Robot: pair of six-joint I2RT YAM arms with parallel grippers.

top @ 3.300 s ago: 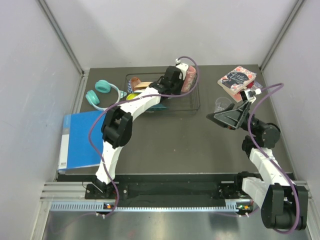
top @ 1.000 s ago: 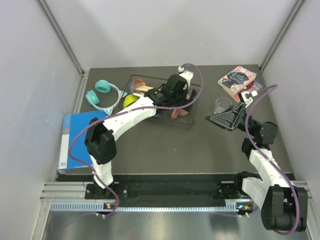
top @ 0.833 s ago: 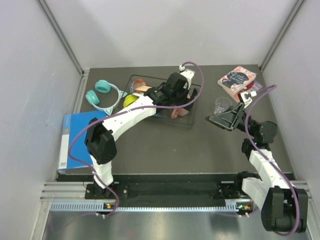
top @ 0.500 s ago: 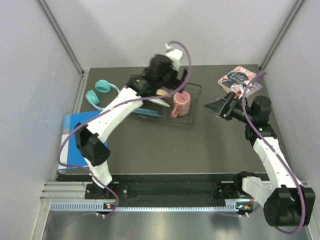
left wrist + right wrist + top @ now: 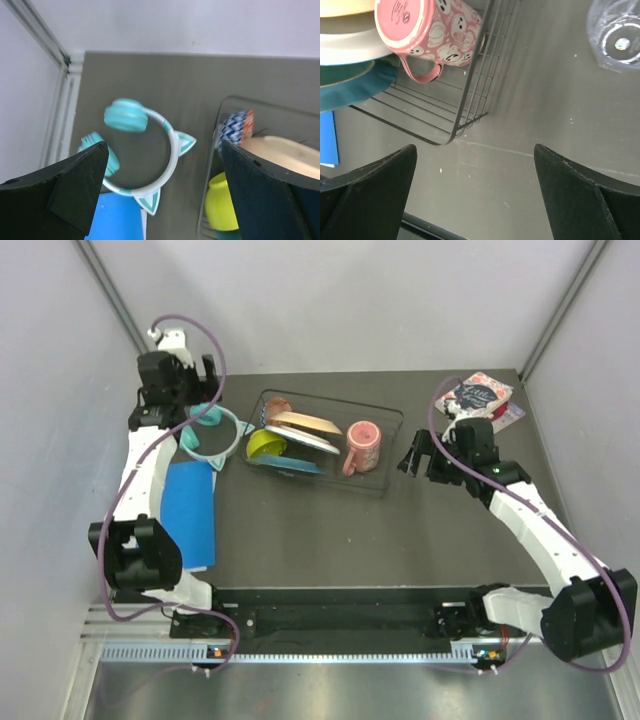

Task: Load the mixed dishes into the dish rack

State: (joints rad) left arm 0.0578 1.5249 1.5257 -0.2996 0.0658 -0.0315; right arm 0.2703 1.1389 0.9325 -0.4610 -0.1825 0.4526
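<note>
**Q.** Where do the dishes lie, and how do the hands stand?

**A.** Top view, upper centre: the dish rack [image 5: 392,462] carries the pink floral mug [image 5: 361,446] at its right end. To the mug's left lean the cream plate [image 5: 303,423], white plate [image 5: 308,441] and teal plate [image 5: 290,464]. The yellow-green bowl [image 5: 264,444] and red-blue bowl [image 5: 277,405] are at the left end. The left gripper [image 5: 180,375], upper left, is spread wide and empty above the headphones [image 5: 205,428]. The right gripper [image 5: 415,455], likewise agape and empty, hangs just beside the rack's right end.

**Q.** What could go wrong?

**A.** The clear glass is still outside the rack, so the hazard is probably in loading it. A low right-arm sweep could catch the rack wire [image 5: 470,100] and shake the leaning plates, or tip the clear glass [image 5: 615,35] nearby.
</note>
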